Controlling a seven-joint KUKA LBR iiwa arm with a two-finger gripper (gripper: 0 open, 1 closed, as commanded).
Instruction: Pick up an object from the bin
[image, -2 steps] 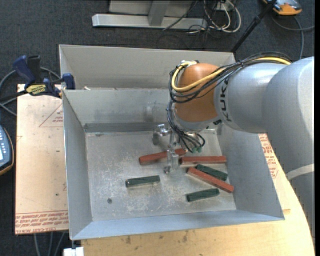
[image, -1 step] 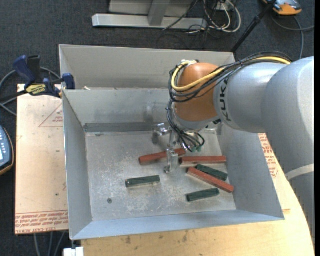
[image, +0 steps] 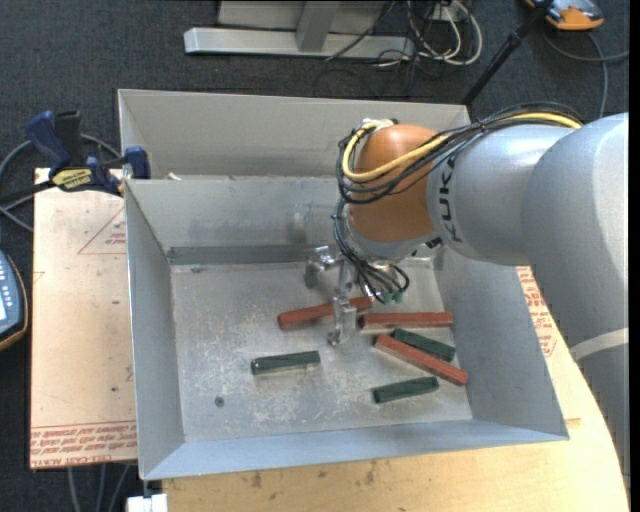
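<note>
From my console I see the gripper (image: 340, 325) low in the middle of the grey metal bin (image: 148, 300), hanging beneath the arm's orange cover (image: 395, 185) and its yellow and black wrist cables (image: 350, 160). Its tip is down at the right-hand end of a red-brown stick (image: 300, 318), which lies flat and runs off to the gripper's left in the view. I cannot tell whether the pincer is released or clenched, nor whether it touches that stick.

Just right of the gripper lies a longer red-brown bar (image: 415, 320). Below and right of the gripper, a dark green block (image: 425, 345) lies alongside a slanted red-brown strip (image: 430, 365). Further toward the front wall from the gripper sits a dark green piece (image: 405, 390). Off to the gripper's lower left, apart from the rest, is a dark green stick (image: 285, 364).

The bin floor (image: 215, 310) is dull bare metal, flecked with pale scratches and specks, and the walls slope outward.

The room floor is dark carpet (image: 150, 50). Past the back wall from the gripper, a grey metal beam (image: 290, 40) rests on it beside a tangle of loose cords (image: 445, 35).
</note>
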